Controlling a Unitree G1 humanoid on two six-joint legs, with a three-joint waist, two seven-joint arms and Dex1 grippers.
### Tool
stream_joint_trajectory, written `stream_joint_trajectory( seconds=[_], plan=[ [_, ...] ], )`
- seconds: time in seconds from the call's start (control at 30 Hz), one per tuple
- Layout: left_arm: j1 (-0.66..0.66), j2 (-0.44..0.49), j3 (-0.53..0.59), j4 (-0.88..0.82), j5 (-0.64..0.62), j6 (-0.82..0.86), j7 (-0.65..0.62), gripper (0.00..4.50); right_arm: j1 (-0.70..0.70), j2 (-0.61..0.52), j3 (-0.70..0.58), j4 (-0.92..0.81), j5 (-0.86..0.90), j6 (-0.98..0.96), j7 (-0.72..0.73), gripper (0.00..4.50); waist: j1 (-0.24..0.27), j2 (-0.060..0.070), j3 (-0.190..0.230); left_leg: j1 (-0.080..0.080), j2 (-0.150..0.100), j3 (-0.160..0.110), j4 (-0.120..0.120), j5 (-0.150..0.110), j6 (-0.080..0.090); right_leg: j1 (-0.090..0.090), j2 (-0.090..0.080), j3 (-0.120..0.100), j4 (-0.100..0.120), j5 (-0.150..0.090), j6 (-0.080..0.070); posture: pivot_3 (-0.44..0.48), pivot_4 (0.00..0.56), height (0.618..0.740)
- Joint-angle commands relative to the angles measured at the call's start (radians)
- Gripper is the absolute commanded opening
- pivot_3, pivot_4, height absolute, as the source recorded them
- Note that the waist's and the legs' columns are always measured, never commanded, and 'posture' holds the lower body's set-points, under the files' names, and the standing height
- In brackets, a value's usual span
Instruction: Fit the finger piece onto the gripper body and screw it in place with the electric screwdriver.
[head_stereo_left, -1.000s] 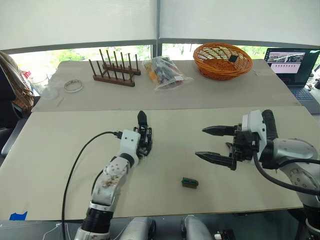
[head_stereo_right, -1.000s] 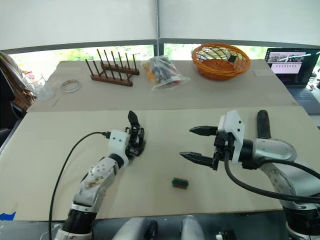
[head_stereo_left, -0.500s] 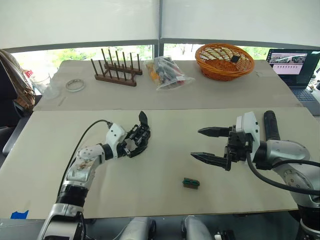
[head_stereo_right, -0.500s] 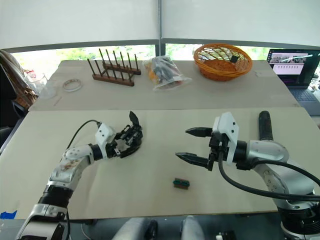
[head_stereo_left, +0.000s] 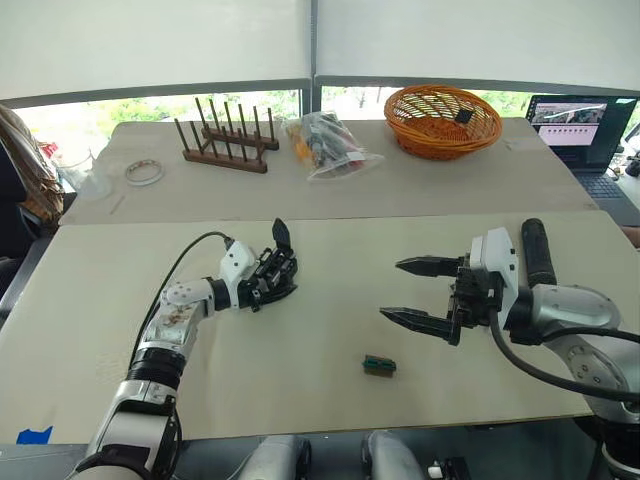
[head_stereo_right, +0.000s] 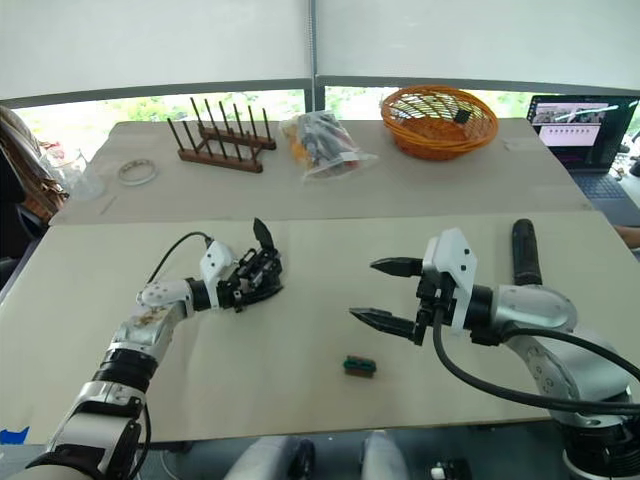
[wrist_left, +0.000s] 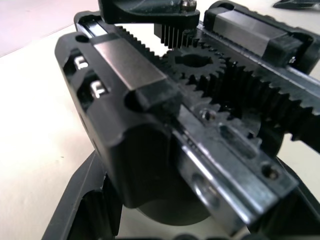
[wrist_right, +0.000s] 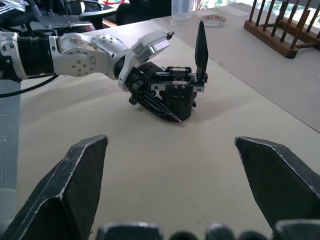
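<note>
Black against the beige tabletop (head_stereo_left: 330, 260), the gripper body (head_stereo_left: 279, 276) sits left of centre with its 1 pointed finger sticking up, clasped by the left tool (head_stereo_left: 262, 284), whose 2 fingers are clenched on its sides. The right tool (head_stereo_left: 422, 292) hangs near the middle with its 2 fingers (head_stereo_left: 411, 320) spread wide and nothing between them. Behind its wrist the electric screwdriver (head_stereo_left: 538, 251) lies on the tabletop. A small green block (head_stereo_left: 379, 366) lies nearer the front edge.

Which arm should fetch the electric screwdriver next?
Right. The electric screwdriver lies just beyond the open, empty right gripper; the left gripper is shut on the gripper body.
</note>
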Motion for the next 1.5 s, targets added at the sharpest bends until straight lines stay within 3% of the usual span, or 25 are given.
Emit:
stream_joint_trajectory(
  seconds=[0.03,0.17,0.27,0.4,0.6,0.63,0.7,0.77,0.9,1.07,1.3,1.5],
  plan=[
    [0.057,-0.071,-0.022,-0.270,-0.010,0.106,0.130,2.39,0.023,-0.020,-0.067,-0.052,0.018,-0.012,-0.010,4.50,0.001,0.000,0.000,0.000,0.000,0.000,0.000,0.000,0.000,0.000,0.000,0.001,0.000,0.000,0.000,0.000,0.150,0.740],
    [0.069,-0.240,-0.083,-0.485,0.045,0.336,0.388,2.39,0.072,-0.029,-0.093,-0.091,0.043,0.007,-0.021,4.50,0.024,-0.001,0.001,-0.004,0.000,-0.002,0.008,-0.001,0.002,0.000,0.002,0.001,0.001,0.000,0.000,0.000,0.150,0.740],
    [0.084,-0.320,-0.190,-0.553,0.118,0.424,0.478,2.39,0.090,-0.033,-0.100,-0.107,0.053,0.016,-0.028,4.50,0.025,-0.001,0.001,-0.005,-0.001,-0.002,0.010,-0.001,0.002,0.001,0.003,0.002,0.001,0.001,0.002,0.000,0.150,0.740],
    [0.065,-0.377,-0.273,-0.515,0.201,0.412,0.564,2.39,0.110,-0.038,-0.100,-0.116,0.056,0.020,-0.041,4.50,0.021,-0.001,0.001,-0.004,0.000,-0.001,0.009,-0.001,0.002,0.001,0.003,0.002,0.001,0.001,0.002,0.000,0.150,0.740],
    [0.065,-0.443,-0.301,-0.390,0.266,0.371,0.671,2.39,0.122,-0.055,-0.082,-0.090,-0.043,-0.023,-0.068,4.50,0.022,-0.001,0.001,-0.004,0.000,-0.001,0.009,-0.001,0.002,0.001,0.002,0.002,0.001,0.001,0.002,0.000,0.150,0.740],
    [0.072,-0.443,-0.300,-0.386,0.267,0.366,0.674,2.89,0.122,-0.058,-0.082,-0.081,-0.058,-0.027,-0.070,4.50,0.023,-0.001,0.001,-0.004,0.000,-0.001,0.009,-0.001,0.002,0.001,0.002,0.002,0.001,0.001,0.002,0.000,0.150,0.740],
    [0.087,-0.429,-0.295,-0.400,0.251,0.362,0.649,3.86,0.122,-0.057,-0.092,-0.074,-0.064,-0.024,-0.071,4.50,0.024,-0.001,0.001,-0.004,0.000,-0.001,0.009,-0.001,0.002,0.001,0.001,0.002,0.001,0.001,0.002,0.000,0.150,0.740],
    [0.095,-0.402,-0.282,-0.425,0.216,0.373,0.594,4.46,0.123,-0.056,-0.098,-0.073,-0.065,-0.023,-0.069,4.50,0.024,-0.001,0.001,-0.004,0.000,-0.001,0.009,-0.001,0.002,0.001,0.001,0.002,0.001,0.001,0.002,0.000,0.150,0.740],
    [0.082,-0.301,-0.250,-0.449,0.139,0.380,0.437,4.46,0.123,-0.052,-0.103,-0.074,-0.069,-0.023,-0.070,4.50,0.023,-0.001,0.001,-0.003,0.000,-0.001,0.009,-0.001,0.002,0.001,0.001,0.002,0.001,0.001,0.002,0.000,0.150,0.740],
    [-0.020,-0.162,-0.240,-0.317,0.053,0.266,0.150,4.46,0.135,-0.046,-0.112,-0.084,-0.074,-0.026,-0.084,4.50,0.025,-0.001,0.000,-0.003,0.000,-0.001,0.009,-0.001,0.002,0.001,0.001,0.000,0.002,0.001,0.002,0.000,0.150,0.740],
    [-0.238,-0.207,-0.229,0.111,0.033,0.008,-0.122,4.46,0.158,-0.038,-0.126,-0.116,-0.067,-0.021,-0.113,4.50,0.027,-0.001,0.000,-0.002,-0.002,-0.001,0.009,-0.002,0.003,0.002,0.003,-0.003,0.000,0.001,0.002,0.000,0.150,0.740],
    [-0.338,-0.265,-0.218,0.336,0.079,-0.137,-0.159,4.46,0.178,-0.032,-0.133,-0.136,-0.065,-0.020,-0.137,4.50,0.022,-0.001,0.000,-0.003,-0.002,-0.001,0.010,-0.001,0.003,0.002,0.003,-0.003,0.001,0.001,0.002,0.000,0.150,0.740]
  ],
)
